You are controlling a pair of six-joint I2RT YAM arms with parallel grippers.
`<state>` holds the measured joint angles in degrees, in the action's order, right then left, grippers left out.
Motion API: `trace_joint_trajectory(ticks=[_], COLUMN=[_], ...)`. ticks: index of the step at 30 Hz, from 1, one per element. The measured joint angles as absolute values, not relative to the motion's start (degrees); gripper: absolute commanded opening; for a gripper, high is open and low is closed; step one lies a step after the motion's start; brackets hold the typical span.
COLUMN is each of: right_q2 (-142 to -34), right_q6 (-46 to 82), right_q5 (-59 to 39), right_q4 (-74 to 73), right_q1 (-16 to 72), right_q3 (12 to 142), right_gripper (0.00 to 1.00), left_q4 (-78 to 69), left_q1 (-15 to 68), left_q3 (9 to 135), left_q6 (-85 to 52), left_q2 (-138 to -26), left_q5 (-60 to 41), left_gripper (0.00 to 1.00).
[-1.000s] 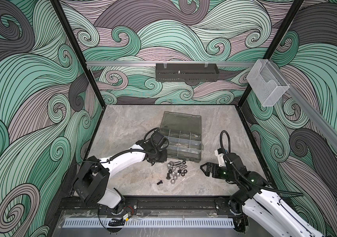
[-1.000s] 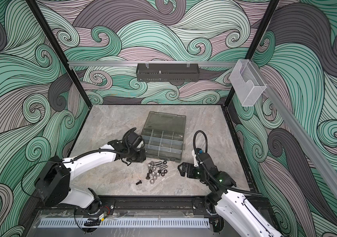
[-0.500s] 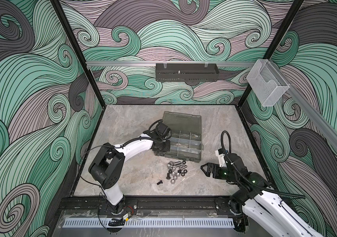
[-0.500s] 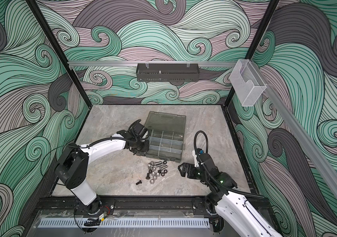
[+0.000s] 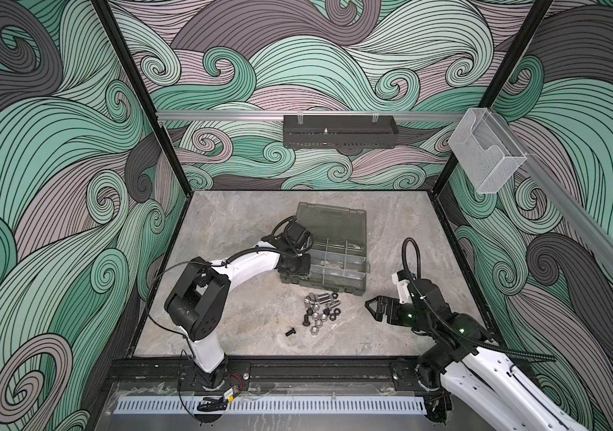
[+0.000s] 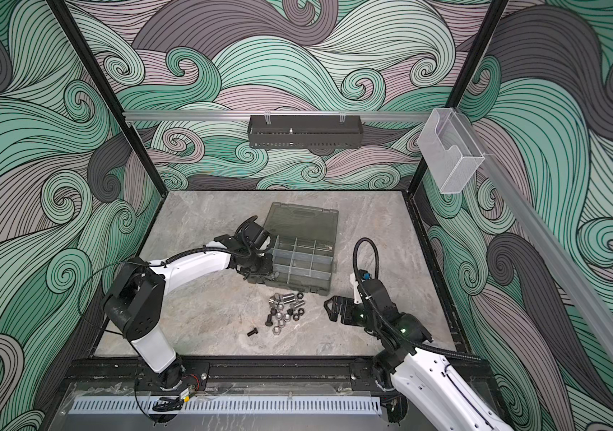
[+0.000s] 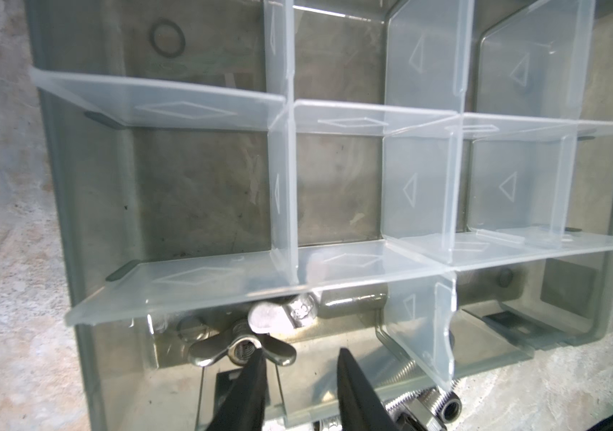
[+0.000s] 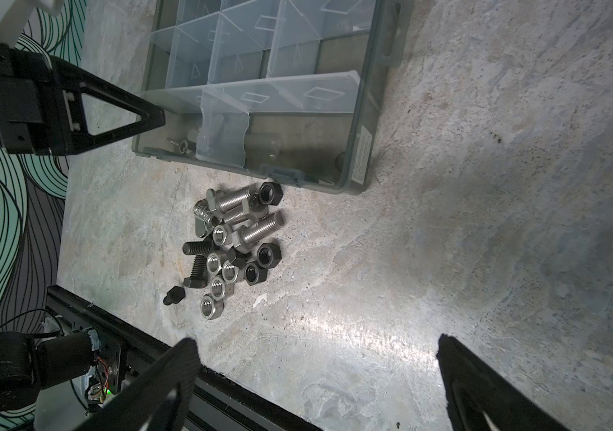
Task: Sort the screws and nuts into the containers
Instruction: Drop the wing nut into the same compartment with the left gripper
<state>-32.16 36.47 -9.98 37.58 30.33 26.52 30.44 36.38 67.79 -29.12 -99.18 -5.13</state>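
The smoky grey case [image 5: 325, 288] [image 6: 297, 290] lies open with its lid folded back, clear dividers forming the containers. My left gripper [image 7: 301, 356] [image 5: 294, 277] hangs over the near left container, jaws slightly apart with nothing between them, so open. Just beyond its fingertips [image 7: 256, 367] a silver wing nut [image 7: 241, 345] lies on the container floor, with another beside it. A pile of silver and black screws and nuts [image 5: 321, 309] [image 6: 286, 309] [image 8: 237, 242] sits on the table before the case. My right gripper [image 8: 316, 345] [image 5: 375, 309] stands wide open to the right of the pile.
One black screw [image 5: 290, 332] [image 8: 174, 294] lies apart, nearer the front rail [image 5: 297, 367]. The left arm's finger [image 8: 122, 115] shows over the case corner [image 8: 140, 145] in the right wrist view. A black perforated tray [image 5: 338, 130] and a clear holder [image 5: 484, 156] hang on the walls.
My left arm has lifted its elbow and carried the gripper over the case's near left container. Its jaws have parted from shut. The right arm has not moved.
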Motion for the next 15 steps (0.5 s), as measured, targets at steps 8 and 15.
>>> trace_joint_trajectory(ticks=[8,15], right_q2=[-32.16,-32.16], right_q6=[36.47,36.47], right_q5=[-9.85,-9.82], right_q4=[37.56,37.56], right_q1=[30.33,30.33], right_q3=[26.52,26.52], right_gripper=[1.0,1.0], left_q4=[30.46,30.28], left_q1=[36.38,36.38], left_q3=[67.66,66.3], left_q6=[-29.17,-29.19], left_q2=[-98.56,-96.09], left_q5=[-5.19,-6.76], left_gripper=[0.37,0.37])
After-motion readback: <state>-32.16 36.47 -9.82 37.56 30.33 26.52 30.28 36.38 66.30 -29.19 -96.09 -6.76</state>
